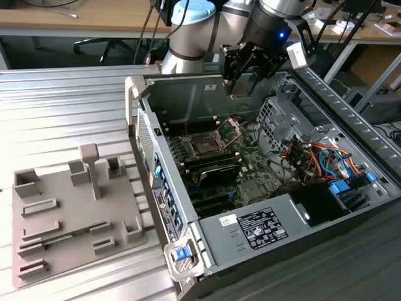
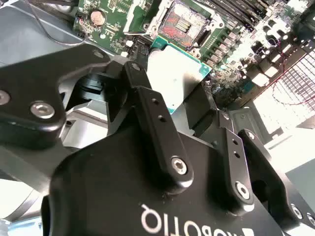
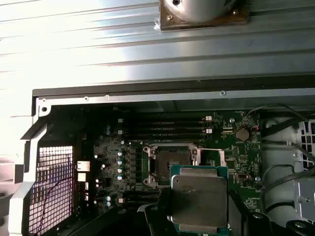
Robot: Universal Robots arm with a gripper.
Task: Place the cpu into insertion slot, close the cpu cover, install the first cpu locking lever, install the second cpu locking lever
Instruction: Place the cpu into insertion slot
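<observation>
At the exterior view's left, a grey moulded fixture tray (image 1: 62,213) with upright posts and slots lies on the ribbed metal counter (image 1: 69,106), just beside the case. Going by its shaped pockets, I take it for a parking place for parts.

In the middle, the open black-and-silver computer case (image 1: 163,207) lies on its side. This turns the green motherboard (image 1: 250,179) upward and gives the arm a straight way down to it. On the board the square cpu socket (image 1: 205,147) lies bare. The thin silver metal cpu cover (image 1: 229,130) stands tilted up from the socket's far edge, swung aside so that a chip can go in. The first wrist view shows the same: the socket (image 3: 172,160) is uncovered and the cover frame (image 3: 212,156) is beside it.

Above the socket and a little past it, the black two-fingered hand (image 1: 241,80) hangs well clear of the board. It is closed on the small flat square cpu with a grey metal top and green rim (image 3: 199,199), pinching it by opposite edges. That grip leaves the underside free, and the chip lies about level with the board, which I judge suits a flat descent. In the second wrist view the cpu (image 2: 174,73) sits between the fingers (image 2: 147,113), with the socket (image 2: 184,22) beyond it and apart from it. The cpu is therefore in the air and not seated, and the cover is open. I cannot make out how the levers stand.

At the exterior view's right, orange and blue cables (image 1: 319,157) bunch near the drive bay, well apart from the socket.
</observation>
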